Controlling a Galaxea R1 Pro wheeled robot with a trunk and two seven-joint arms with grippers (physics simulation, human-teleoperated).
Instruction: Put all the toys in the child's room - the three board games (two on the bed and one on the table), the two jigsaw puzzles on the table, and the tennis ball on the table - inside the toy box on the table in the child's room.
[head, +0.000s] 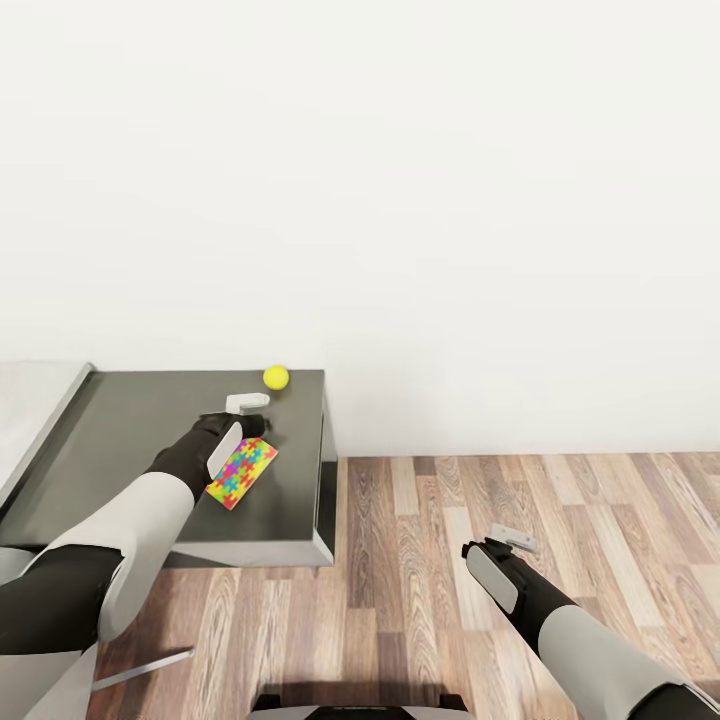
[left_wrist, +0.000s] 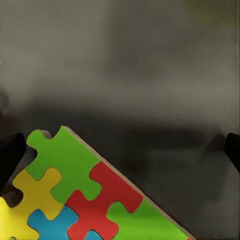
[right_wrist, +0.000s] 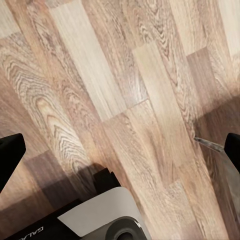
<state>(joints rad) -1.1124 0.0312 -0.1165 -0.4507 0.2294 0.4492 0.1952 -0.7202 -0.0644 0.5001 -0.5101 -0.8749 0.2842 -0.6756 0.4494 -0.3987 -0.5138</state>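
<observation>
One jigsaw puzzle (head: 243, 472), a flat square of yellow, pink, blue and green pieces, lies on the dark grey section of the table (head: 130, 440). My left gripper (head: 238, 425) hovers open right over its far edge. In the left wrist view the puzzle (left_wrist: 85, 200) sits low between the spread fingertips (left_wrist: 10, 155), nearer one of them, with nothing gripped. The yellow tennis ball (head: 276, 377) rests near the table's back edge, just beyond that gripper. My right gripper (head: 503, 560) hangs open over the wood floor (right_wrist: 125, 90), holding nothing. The toy box and board games are out of view.
The pale grey table top (head: 30, 410) adjoins the dark section on the left. A white wall runs behind the table. Wood-plank floor (head: 520, 500) spreads to the right of the table's corner (head: 325, 550). My own base (right_wrist: 100, 220) appears in the right wrist view.
</observation>
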